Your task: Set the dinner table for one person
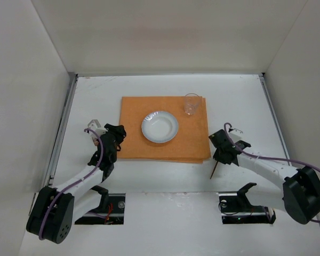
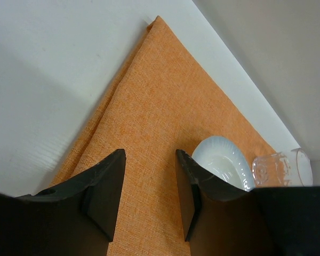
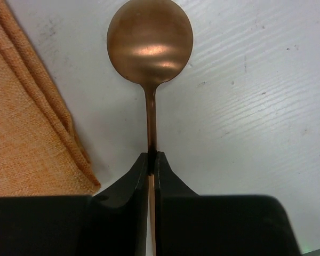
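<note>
- Surface point(image 1: 245, 106): large matte white top with thin metal edge strips. It carries everything listed below, and both my arms reach over it from the near edge.
- Placemat point(image 1: 133, 114): orange cloth, rectangular, lying flat mid-surface.
- Plate point(image 1: 160, 127): white, round, on the placemat near its middle.
- Glass point(image 1: 191, 104): clear, upright, at the placemat's far right corner.
- Spoon point(image 3: 149, 42): copper-coloured, over bare surface just right of the placemat's near right corner (resting or lifted, I cannot tell).
- My right hand point(image 3: 152, 157): closed tight, pinching the spoon's thin handle from both sides.
- My left hand point(image 2: 149, 160): roughly half open, holding nothing, over the placemat's left edge.
</note>
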`<act>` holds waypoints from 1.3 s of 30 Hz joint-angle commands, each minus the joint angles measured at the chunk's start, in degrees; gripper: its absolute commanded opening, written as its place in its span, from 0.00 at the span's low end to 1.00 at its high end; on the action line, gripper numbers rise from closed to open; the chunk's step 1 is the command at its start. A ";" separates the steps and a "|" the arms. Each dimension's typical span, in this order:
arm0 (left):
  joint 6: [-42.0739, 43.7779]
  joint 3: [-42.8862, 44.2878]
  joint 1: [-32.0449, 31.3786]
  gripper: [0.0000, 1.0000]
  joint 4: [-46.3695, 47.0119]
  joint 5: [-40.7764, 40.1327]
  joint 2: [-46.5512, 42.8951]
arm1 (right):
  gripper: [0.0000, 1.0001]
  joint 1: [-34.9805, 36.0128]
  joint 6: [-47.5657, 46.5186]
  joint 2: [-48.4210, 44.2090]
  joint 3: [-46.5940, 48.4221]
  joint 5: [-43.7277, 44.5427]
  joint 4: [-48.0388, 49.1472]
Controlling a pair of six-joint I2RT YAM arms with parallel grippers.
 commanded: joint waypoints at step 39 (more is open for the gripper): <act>-0.96 0.06 -0.60 0.40 3.78 1.03 1.19 | 0.06 1.56 -21.37 26.38 23.39 -11.50 23.89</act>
